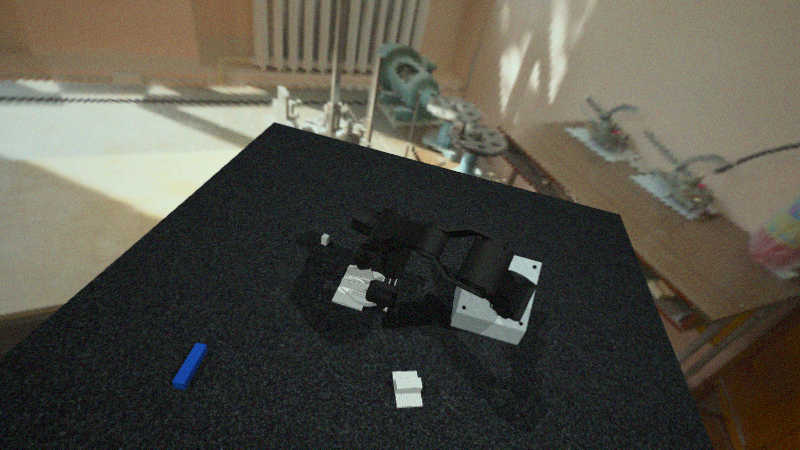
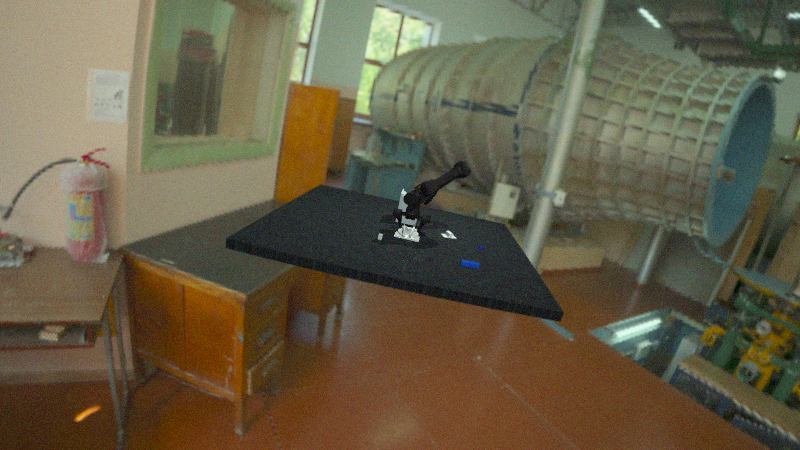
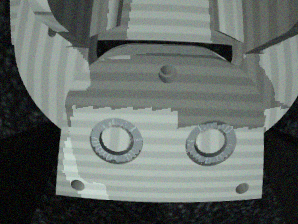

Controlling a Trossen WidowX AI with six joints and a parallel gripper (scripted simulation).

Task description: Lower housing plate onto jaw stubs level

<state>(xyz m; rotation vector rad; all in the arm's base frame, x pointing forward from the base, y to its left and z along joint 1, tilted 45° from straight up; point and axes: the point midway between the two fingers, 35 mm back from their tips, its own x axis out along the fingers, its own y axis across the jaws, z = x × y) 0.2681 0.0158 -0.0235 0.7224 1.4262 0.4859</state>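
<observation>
The housing plate (image 3: pixel 160 175) is pale and striped in the wrist view, with two grey rings around lighter round discs. It looks roughly level; any small gap beneath it cannot be seen. The pale assembly (image 1: pixel 351 291) (image 2: pixel 406 235) stands on the dark table below the arm. Broad curved jaws show at the left (image 3: pixel 32 75) and right (image 3: pixel 285 72) beyond the plate. The jaw stubs are hidden. My gripper (image 1: pixel 358 289) is open; its dark fingers stand low on either side of the plate and hold nothing. Whether they touch its sides is unclear.
A small white block (image 1: pixel 325 239) (image 2: pixel 380 236) stands close to the assembly. A blue bar (image 1: pixel 190 366) (image 2: pixel 469 264) and a pale stepped piece (image 1: pixel 407 388) (image 2: pixel 448 234) lie apart from it. A small blue piece (image 2: pixel 480 247) lies beyond the bar. The white arm base (image 1: pixel 486 321) stands nearby.
</observation>
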